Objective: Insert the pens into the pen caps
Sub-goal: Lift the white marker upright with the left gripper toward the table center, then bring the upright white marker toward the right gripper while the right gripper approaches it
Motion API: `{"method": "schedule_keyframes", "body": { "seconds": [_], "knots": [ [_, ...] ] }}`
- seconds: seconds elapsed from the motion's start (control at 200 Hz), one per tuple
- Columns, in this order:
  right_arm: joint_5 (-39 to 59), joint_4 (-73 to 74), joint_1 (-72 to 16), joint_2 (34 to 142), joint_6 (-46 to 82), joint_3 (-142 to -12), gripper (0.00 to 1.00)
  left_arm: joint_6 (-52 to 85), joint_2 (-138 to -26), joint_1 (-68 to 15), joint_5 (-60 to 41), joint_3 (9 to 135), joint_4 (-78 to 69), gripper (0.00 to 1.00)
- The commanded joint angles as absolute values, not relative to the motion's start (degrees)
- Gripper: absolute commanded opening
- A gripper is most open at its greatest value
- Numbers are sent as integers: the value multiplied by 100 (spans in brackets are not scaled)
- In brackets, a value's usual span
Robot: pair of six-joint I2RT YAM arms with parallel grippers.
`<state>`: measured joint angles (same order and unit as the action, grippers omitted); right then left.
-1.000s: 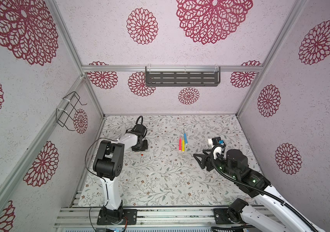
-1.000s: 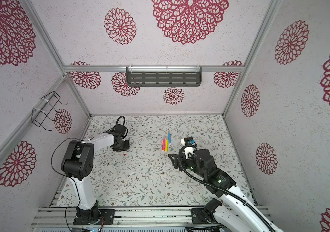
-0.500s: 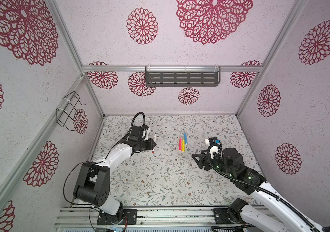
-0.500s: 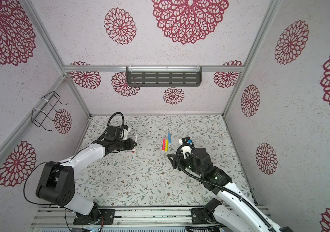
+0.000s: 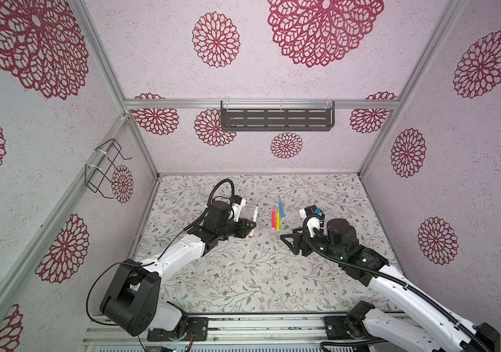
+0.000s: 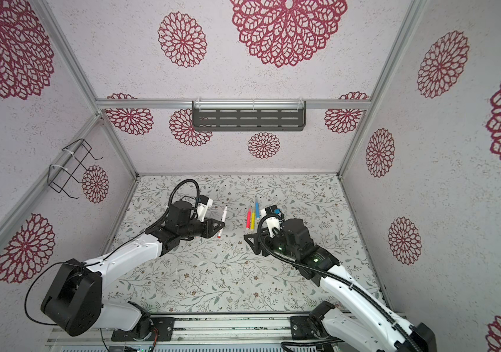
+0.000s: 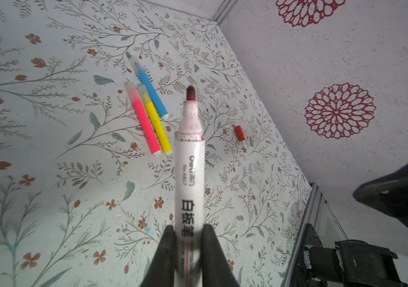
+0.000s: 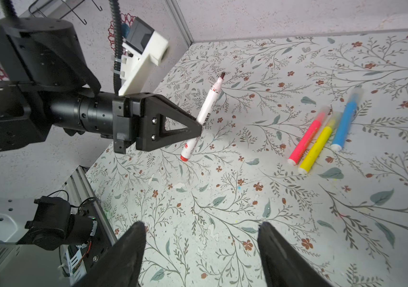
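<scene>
My left gripper (image 7: 188, 231) is shut on the white pen (image 7: 189, 174) near its lower half, holding it above the mat in both top views (image 5: 254, 220) (image 6: 222, 220). Its dark red tip is bare and points away from the red end. A red pen cap (image 7: 239, 133) lies on the mat beyond it. The pink (image 5: 273, 218), yellow (image 5: 278, 221) and blue (image 5: 281, 208) pens lie side by side mid-mat, each with a clear cap on its far end. My right gripper (image 8: 200, 238) hangs open just right of them, empty, facing the left gripper (image 8: 198, 126).
The floral mat (image 5: 243, 274) is walled at the back and both sides. A dark slotted shelf (image 5: 276, 119) hangs on the back wall and a wire rack (image 5: 105, 167) on the left wall. A metal rail (image 5: 258, 324) runs along the front edge.
The left arm has swung from the mat's left side toward the middle, carrying the white pen up off the mat. The right gripper has shifted slightly leftward.
</scene>
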<state>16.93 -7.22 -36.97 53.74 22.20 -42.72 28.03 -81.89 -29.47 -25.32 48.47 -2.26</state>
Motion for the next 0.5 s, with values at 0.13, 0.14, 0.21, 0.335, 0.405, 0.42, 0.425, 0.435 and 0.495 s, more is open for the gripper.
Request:
{"method": "schedule_keyframes", "body": {
  "seconds": [0.13, 0.14, 0.21, 0.335, 0.405, 0.42, 0.425, 0.435, 0.495],
  "knots": [
    [2348, 326, -3517, 5727, 2644, -4311, 75, 3146, -7841, -3265, -2493, 4574, -1203, 16],
    [2354, 354, -3516, 5743, 2656, -4321, 75, 3149, -7834, -3273, -2495, 4567, -1215, 16],
    [2470, 544, -3490, 5884, 2742, -4341, 75, 3164, -7780, -3356, -2411, 4525, -1236, 16],
    [2546, 749, -3455, 6112, 2854, -4401, 75, 3233, -7666, -3476, -2292, 4424, -1332, 16],
    [2564, 814, -3454, 6224, 2898, -4425, 75, 3285, -7614, -3547, -2244, 4369, -1422, 15],
    [2579, 832, -3446, 6243, 2907, -4429, 75, 3285, -7605, -3561, -2232, 4362, -1441, 15],
    [2577, 838, -3446, 6255, 2912, -4425, 75, 3286, -7604, -3565, -2223, 4356, -1441, 15],
    [2576, 849, -3445, 6268, 2921, -4429, 75, 3293, -7596, -3578, -2215, 4352, -1441, 15],
    [2623, 958, -3437, 6325, 2944, -4430, 75, 3314, -7576, -3645, -2176, 4325, -1485, 15]
  ]
}}
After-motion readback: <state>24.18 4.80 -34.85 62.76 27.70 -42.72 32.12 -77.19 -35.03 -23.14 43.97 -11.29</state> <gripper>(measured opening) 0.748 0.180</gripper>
